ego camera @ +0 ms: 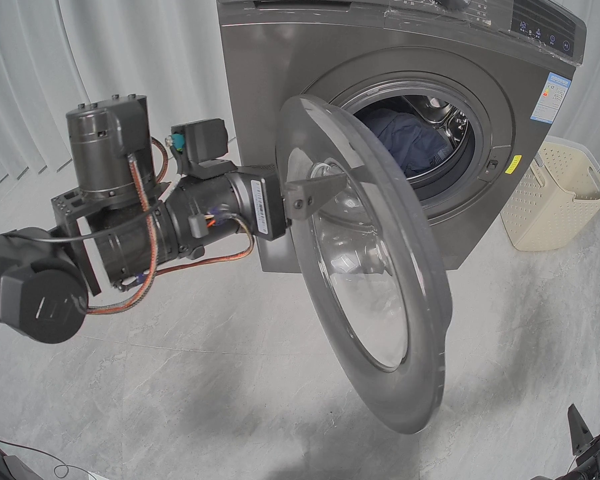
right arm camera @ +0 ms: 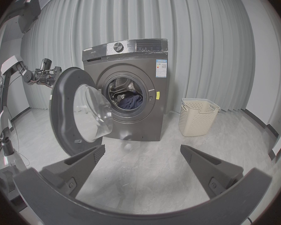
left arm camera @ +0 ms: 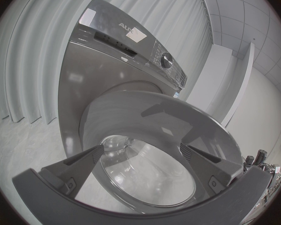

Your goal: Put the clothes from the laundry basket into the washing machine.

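The washing machine (ego camera: 273, 68) stands on the grey floor (ego camera: 213, 381) in front of a pale curtain (ego camera: 113, 35). Its round door (ego camera: 380, 381) is swung wide open on the hinge side, at 9 o'clock of the drum opening, and the bulged glass (ego camera: 360, 281) of the door faces out into the room. Inside the drum lies a dark blue garment (ego camera: 407, 141), heaped at about 6 o'clock of the opening; in the right wrist view the same clothes (right arm camera: 131, 101) show low in the drum.

The laundry basket (ego camera: 560, 195), cream and perforated, stands upright on the floor at 3 o'clock of the machine, just beside its side wall; it cannot be told if the two touch.

The left arm (ego camera: 200, 215) is stretched toward the door from 9 o'clock. The left jaws stand spread wide and pinch nothing. In the head view one finger (ego camera: 310, 198) lies against the outer face of the door near the upper edge of the glass. In the left wrist view both fingers (left arm camera: 84, 163) point at that outer face, one on each side of the glass; it cannot be told if they really touch it.

The right jaws stand spread as well and hold nothing. Their fingers (right arm camera: 84, 163) hang above the bare floor, well apart from the machine and the basket, and in the head view the dark fingers (ego camera: 577, 431) show at 5 o'clock, low beside the door.
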Motion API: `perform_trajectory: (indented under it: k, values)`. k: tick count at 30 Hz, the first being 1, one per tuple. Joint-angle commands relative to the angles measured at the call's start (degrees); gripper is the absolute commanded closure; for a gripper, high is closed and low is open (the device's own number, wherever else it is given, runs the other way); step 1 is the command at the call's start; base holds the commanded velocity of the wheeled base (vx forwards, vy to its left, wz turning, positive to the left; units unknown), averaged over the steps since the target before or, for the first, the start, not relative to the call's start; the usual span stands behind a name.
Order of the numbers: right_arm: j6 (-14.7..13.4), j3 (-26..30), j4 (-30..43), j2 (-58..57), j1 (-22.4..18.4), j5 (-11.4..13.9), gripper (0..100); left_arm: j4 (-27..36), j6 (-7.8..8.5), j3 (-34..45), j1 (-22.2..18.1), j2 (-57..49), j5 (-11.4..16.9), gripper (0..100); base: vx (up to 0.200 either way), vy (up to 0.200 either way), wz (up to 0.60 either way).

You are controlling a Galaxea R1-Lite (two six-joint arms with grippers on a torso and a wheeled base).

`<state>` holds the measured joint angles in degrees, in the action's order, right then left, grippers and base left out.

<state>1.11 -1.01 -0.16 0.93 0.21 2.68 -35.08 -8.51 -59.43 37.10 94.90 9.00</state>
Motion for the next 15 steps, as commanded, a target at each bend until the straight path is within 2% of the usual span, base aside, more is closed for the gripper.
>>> perform_trajectory:
  k: [1,15]
  values:
    - [0.0,1.0,0.0,-0.9,0.1,0.0,0,-0.3,-0.02,-3.1,0.6,4.3,-0.1,0,0.000,0.000,0.00]
    - [0.0,1.0,0.0,-0.9,0.1,0.0,0,-1.8,-0.10,-13.6,1.4,13.7,0.0,0,0.000,0.000,0.00]
